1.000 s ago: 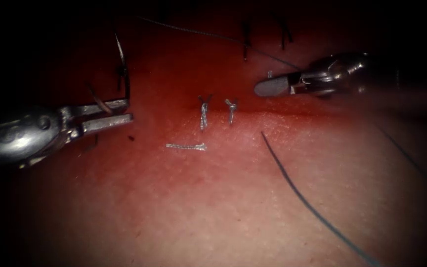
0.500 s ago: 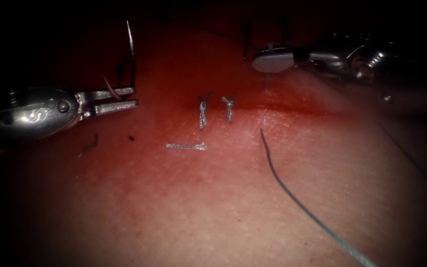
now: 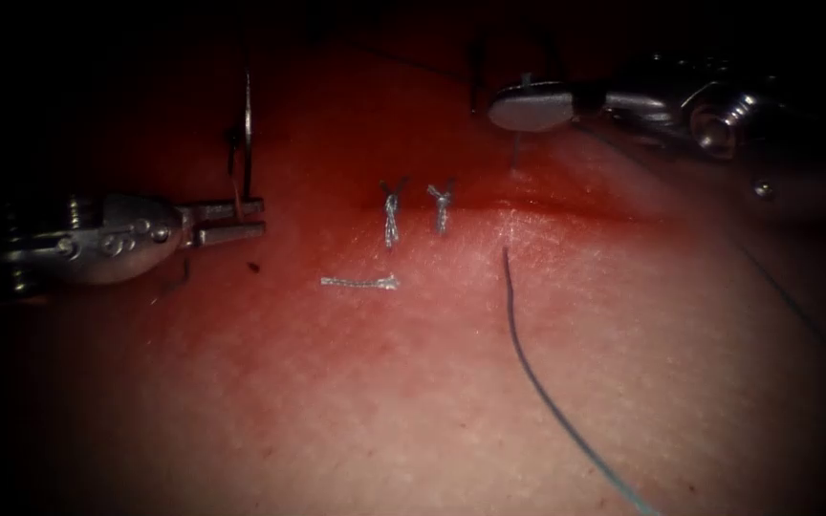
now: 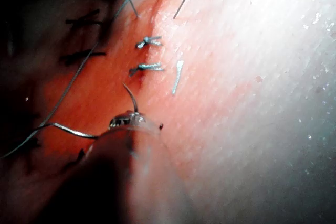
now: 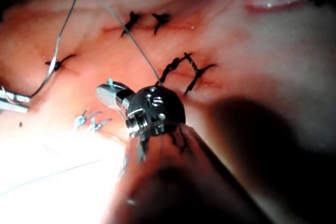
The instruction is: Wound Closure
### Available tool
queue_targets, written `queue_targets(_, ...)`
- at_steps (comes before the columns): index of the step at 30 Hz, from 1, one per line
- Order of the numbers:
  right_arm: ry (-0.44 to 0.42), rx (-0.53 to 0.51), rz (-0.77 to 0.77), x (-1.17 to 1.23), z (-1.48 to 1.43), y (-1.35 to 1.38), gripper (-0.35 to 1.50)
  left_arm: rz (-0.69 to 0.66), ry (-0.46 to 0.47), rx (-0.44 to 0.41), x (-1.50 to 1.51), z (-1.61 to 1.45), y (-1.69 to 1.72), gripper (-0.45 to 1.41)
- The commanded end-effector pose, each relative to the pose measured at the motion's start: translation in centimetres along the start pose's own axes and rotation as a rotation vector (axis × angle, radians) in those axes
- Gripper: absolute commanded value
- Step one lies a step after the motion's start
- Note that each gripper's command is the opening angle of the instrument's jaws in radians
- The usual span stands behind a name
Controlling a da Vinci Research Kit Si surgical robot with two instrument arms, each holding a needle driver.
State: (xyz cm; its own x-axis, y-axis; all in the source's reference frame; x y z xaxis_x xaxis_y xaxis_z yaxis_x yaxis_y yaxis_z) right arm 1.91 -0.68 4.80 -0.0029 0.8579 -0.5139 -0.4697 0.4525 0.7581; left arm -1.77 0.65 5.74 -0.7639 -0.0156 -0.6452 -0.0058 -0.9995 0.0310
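endoscope view, with both wrist views. my left tool (image 3: 231, 221) lies on the left of the cut (image 3: 547, 205), its jaws pressed together on the curved needle (image 3: 246, 134) near one end of its curve; the rest of the arc stands up and away from the jaws, and the needle is clear of the tissue (image 3: 413, 382). i judge this grip keeps the body of the needle free above the surface. in the left wrist view the needle (image 4: 131, 98) rises from the jaw tips and a strand of thread (image 4: 63, 129) trails off beside them. my right tool (image 3: 532, 105) hovers over the far end of the cut, on the right, its jaws pinched on the thread just above a short piece that drops to the tissue; the right wrist view shows the thread (image 5: 131, 45) running back from its tip (image 5: 113, 94). two tied stitches (image 3: 392, 215) cross the cut between the tools, a cut end of thread (image 3: 360, 282) lies in front of them, and a loose dark strand (image 3: 537, 363) curves across the near tissue. the needle sits well apart from the right tool.
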Motion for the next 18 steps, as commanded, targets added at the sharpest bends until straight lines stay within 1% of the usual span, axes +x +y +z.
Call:
queue_targets(1,0.007,0.000,0.002,0.03,0.12,-0.01,-0.35,0.006,-0.002,-0.001,0.01,0.08,-0.04,-0.45)
queue_targets(4,0.008,-0.001,0.001,0.02,0.14,-0.02,-0.35,0.005,-0.003,0.000,0.01,0.10,-0.05,-0.45)
queue_targets(5,0.008,-0.001,0.000,0.01,0.14,-0.02,-0.35,0.004,-0.004,0.000,0.02,0.09,-0.06,-0.16)
queue_targets(7,0.008,-0.001,0.000,0.01,0.13,-0.02,-0.35,-0.001,-0.004,-0.002,0.04,0.09,-0.08,-0.08)
queue_targets(8,0.008,-0.001,0.000,0.01,0.13,-0.01,-0.35,0.003,-0.004,-0.003,0.06,0.08,-0.10,0.14)
queue_targets(9,0.008,-0.001,0.000,0.02,0.13,-0.01,-0.35,-0.020,0.002,0.006,0.07,0.07,-0.12,0.37)
queue_targets(11,0.014,0.000,0.001,0.02,0.13,-0.01,-0.35,-0.066,0.022,0.031,0.11,0.04,-0.16,0.71)
queue_targets(12,0.016,0.016,0.001,0.02,0.14,-0.01,-0.35,-0.092,0.034,0.045,0.13,0.02,-0.19,0.91)
queue_targets(13,0.022,0.027,0.001,0.02,0.14,-0.01,-0.35,-0.126,0.050,0.063,0.14,0.00,-0.21,1.06)
queue_targets(14,0.035,0.036,-0.004,0.02,0.14,-0.01,-0.13,-0.166,0.073,0.092,0.17,-0.03,-0.25,1.18)
queue_targets(15,0.044,0.038,-0.015,0.03,0.14,-0.01,0.16,-0.185,0.093,0.118,0.19,-0.05,-0.27,1.21)
queue_targets(16,0.056,0.040,-0.032,0.03,0.13,-0.01,0.39,-0.214,0.109,0.139,0.21,-0.08,-0.29,1.25)
queue_targets(17,0.064,0.044,-0.030,0.04,0.12,0.00,0.61,-0.242,0.138,0.148,0.24,-0.12,-0.31,1.30)
queue_targets(18,0.071,0.047,-0.029,0.05,0.10,0.00,0.76,-0.257,0.160,0.141,0.27,-0.15,-0.32,1.31)
